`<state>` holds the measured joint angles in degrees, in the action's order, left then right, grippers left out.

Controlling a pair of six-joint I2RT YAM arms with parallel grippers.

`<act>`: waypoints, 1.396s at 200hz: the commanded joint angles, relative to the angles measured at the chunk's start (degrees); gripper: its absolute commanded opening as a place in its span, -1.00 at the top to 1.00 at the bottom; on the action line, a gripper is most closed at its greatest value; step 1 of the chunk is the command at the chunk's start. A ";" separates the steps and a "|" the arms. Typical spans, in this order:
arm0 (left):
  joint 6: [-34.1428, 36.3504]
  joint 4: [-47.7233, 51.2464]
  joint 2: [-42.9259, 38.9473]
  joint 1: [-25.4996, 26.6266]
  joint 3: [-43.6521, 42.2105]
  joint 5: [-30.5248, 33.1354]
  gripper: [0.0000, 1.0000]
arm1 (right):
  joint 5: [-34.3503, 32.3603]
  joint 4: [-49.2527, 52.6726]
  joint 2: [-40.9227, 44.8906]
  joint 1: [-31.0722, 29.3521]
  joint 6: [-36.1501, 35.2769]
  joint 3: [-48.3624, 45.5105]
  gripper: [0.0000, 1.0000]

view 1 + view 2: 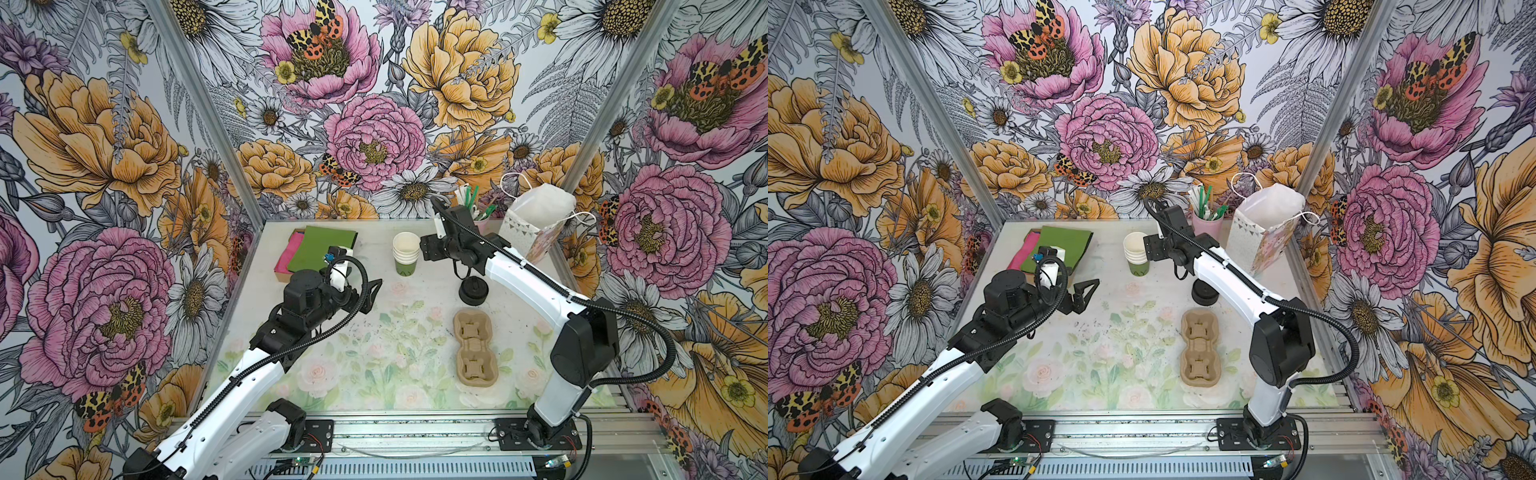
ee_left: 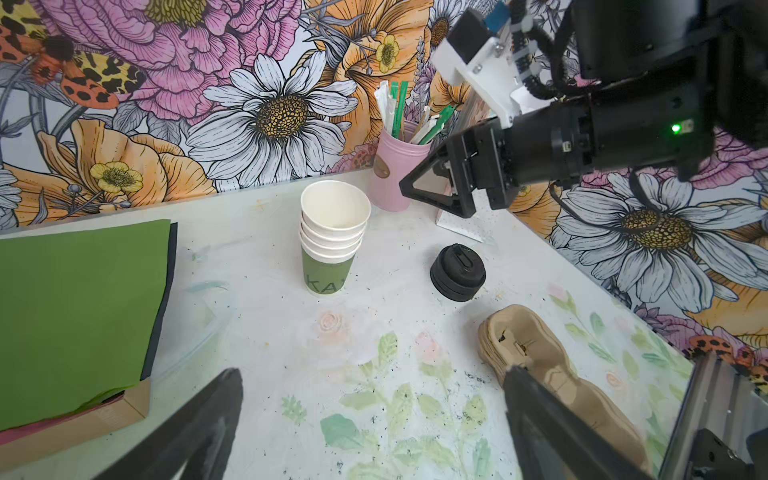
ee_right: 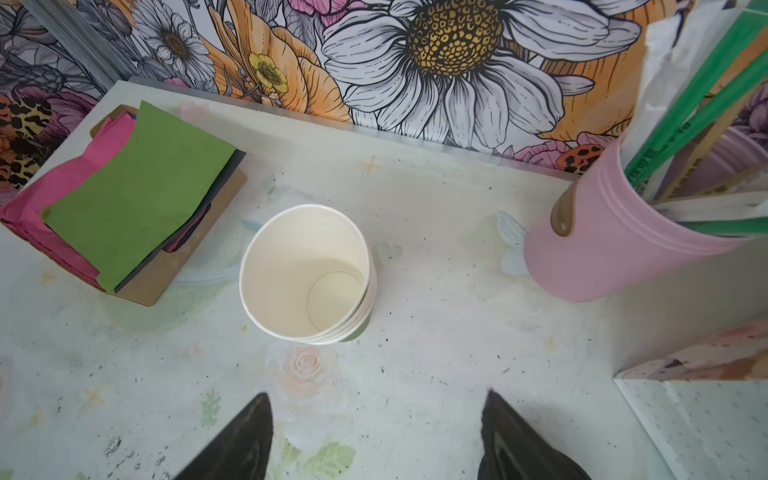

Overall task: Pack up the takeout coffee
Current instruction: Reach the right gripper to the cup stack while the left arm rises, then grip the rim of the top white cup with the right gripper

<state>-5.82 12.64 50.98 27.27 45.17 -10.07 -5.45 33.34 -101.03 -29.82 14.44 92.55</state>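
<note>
The takeout coffee is out of view in every frame. A stack of lidless white-and-green paper cups (image 1: pixel 406 253) (image 3: pixel 303 274) stands at the back middle of the table. My right gripper (image 1: pixel 424 248) (image 3: pixel 376 395) hovers just right of that stack, open, with only bare table between its fingers. A short stack of loose black lids (image 1: pixel 473 291) (image 2: pixel 457 272) sits under the right forearm. My left gripper (image 1: pixel 374 291) (image 2: pixel 372 370) hangs open over the table left of centre, holding nothing.
A white gift bag (image 1: pixel 536 220) stands open at the back right, next to a pink holder of straws (image 1: pixel 482 220). A brown pulp cup carrier (image 1: pixel 476 349) lies right of centre. Green and pink napkins in a cardboard box (image 1: pixel 324 249) fill the back left.
</note>
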 commanded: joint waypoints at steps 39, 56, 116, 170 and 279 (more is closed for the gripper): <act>2.88 0.89 -3.30 0.32 -0.93 0.21 -0.97 | 1.36 5.71 -6.13 0.03 4.54 8.56 -0.21; 4.01 1.69 -4.45 0.37 -1.76 1.74 -0.98 | 1.47 6.75 -7.99 0.02 5.50 10.78 -0.09; 4.33 2.21 -4.97 0.38 -2.28 2.78 -0.98 | 2.50 8.26 -14.31 0.12 7.78 18.07 0.11; 4.11 2.47 -5.28 0.31 -2.46 3.38 -0.97 | 0.58 9.28 -18.65 0.47 9.99 22.30 0.35; 3.98 2.82 -5.89 0.34 -2.45 4.21 -0.97 | -0.95 9.44 -22.36 0.64 11.33 24.17 0.74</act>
<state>-2.52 15.22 45.78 27.27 43.42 -7.03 -5.30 42.70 -121.75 -29.54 24.99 114.56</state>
